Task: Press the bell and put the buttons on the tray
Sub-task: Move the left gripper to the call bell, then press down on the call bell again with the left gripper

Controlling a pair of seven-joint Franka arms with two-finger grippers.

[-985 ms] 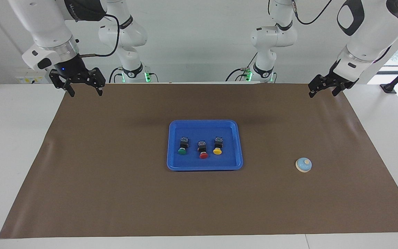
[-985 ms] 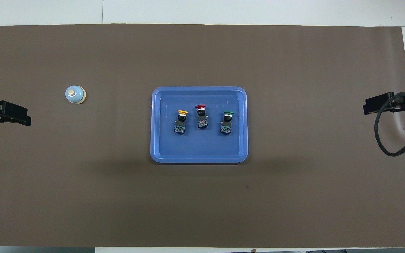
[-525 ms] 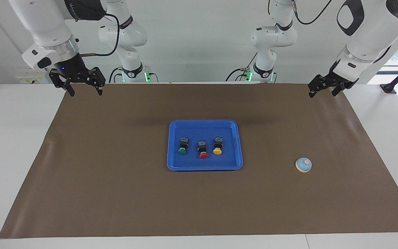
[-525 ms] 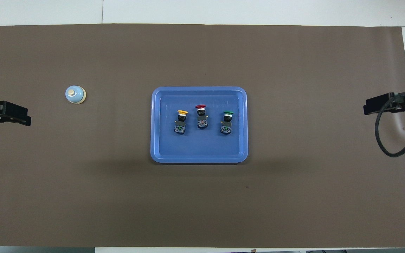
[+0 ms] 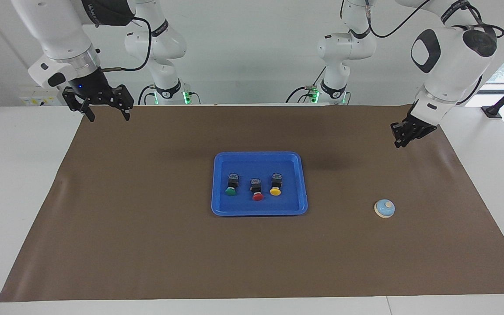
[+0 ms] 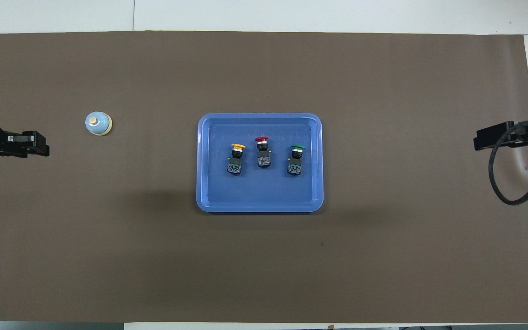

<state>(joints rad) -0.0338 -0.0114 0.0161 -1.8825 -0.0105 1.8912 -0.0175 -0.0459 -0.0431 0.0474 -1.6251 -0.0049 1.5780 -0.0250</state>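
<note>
Hovering empty, L gripper (image 5: 400, 141) near bell (image 5: 384, 208).

Three buttons (image 5: 257, 187) lying in blue tray (image 5: 221, 210); bell (image 5: 384, 208) apart.

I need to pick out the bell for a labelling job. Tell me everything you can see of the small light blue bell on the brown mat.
The small round bell with a light blue dome has a cream knob on top and a cream base rim; its surface looks smooth. It sits upright on the brown table mat, apart from the bright blue rectangular plastic tray, toward the left arm's end of the table. Nothing touches it but the mat. The left pincer, shut, hangs over the mat nearer to the robots, well clear of it.
</note>
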